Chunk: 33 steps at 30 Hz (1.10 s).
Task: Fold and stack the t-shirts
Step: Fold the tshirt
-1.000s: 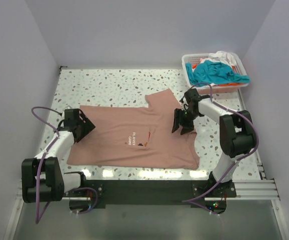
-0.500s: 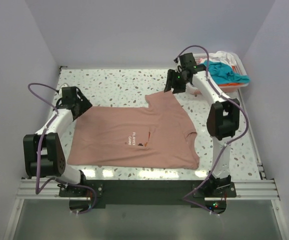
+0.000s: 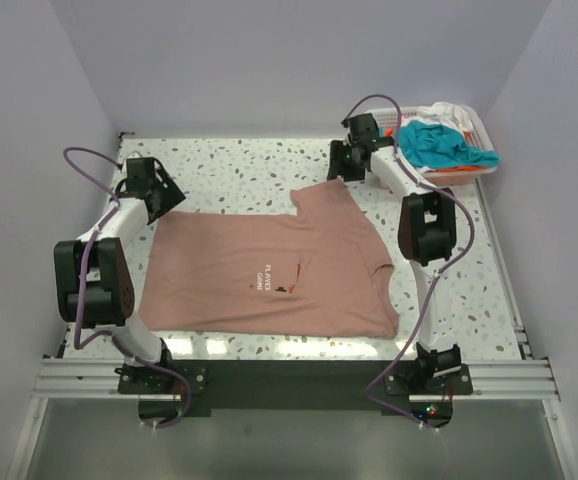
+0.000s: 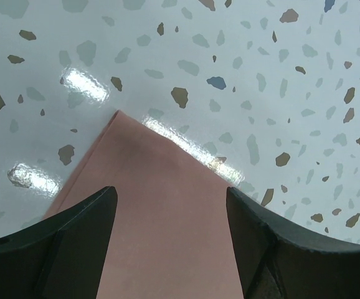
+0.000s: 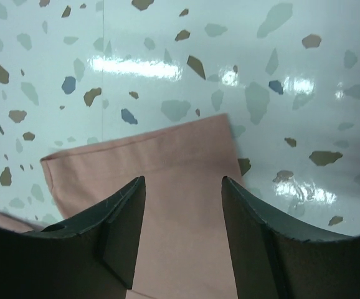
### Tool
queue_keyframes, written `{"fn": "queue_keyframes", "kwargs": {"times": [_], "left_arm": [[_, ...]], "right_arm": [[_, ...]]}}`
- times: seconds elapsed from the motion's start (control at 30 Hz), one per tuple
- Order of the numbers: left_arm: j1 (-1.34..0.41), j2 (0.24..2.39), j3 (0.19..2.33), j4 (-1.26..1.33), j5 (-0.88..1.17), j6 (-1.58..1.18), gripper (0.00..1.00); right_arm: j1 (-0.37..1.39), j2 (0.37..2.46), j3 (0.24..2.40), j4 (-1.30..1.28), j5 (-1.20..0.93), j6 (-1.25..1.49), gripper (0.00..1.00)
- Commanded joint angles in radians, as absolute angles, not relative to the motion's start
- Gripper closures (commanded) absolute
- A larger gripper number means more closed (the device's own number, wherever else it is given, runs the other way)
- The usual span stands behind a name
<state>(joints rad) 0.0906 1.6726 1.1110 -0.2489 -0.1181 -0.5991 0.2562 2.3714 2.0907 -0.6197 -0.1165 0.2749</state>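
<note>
The pink t-shirt lies flat mid-table; my left gripper hovers open over its far hem corner, my right gripper open over the far sleeve; I'd lower both evenly, pinching cloth only; other t-shirts fill the basket

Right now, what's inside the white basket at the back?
A crumpled teal shirt on top, white cloth behind it, orange cloth peeking out at the edge. Anything under that pile is covered, and the right arm hides the left corner of the basket.
</note>
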Motion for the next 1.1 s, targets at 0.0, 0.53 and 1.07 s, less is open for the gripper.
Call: {"fn": "queue_keyframes", "kwargs": {"times": [0.0, 0.53, 1.07], "left_arm": [[0.097, 1.674, 1.155, -0.216, -0.097, -0.560, 0.25], [0.097, 1.687, 1.180, -0.248, -0.083, -0.549, 0.25], [0.155, 1.756, 1.218, -0.275, -0.088, -0.588, 0.25]], "right_arm": [[0.255, 2.396, 2.158, -0.543, -0.064, 0.245, 0.44], [0.255, 2.511, 2.220, -0.485, -0.037, 0.230, 0.44], [0.258, 2.459, 2.094, -0.512, -0.037, 0.209, 0.71]]}}
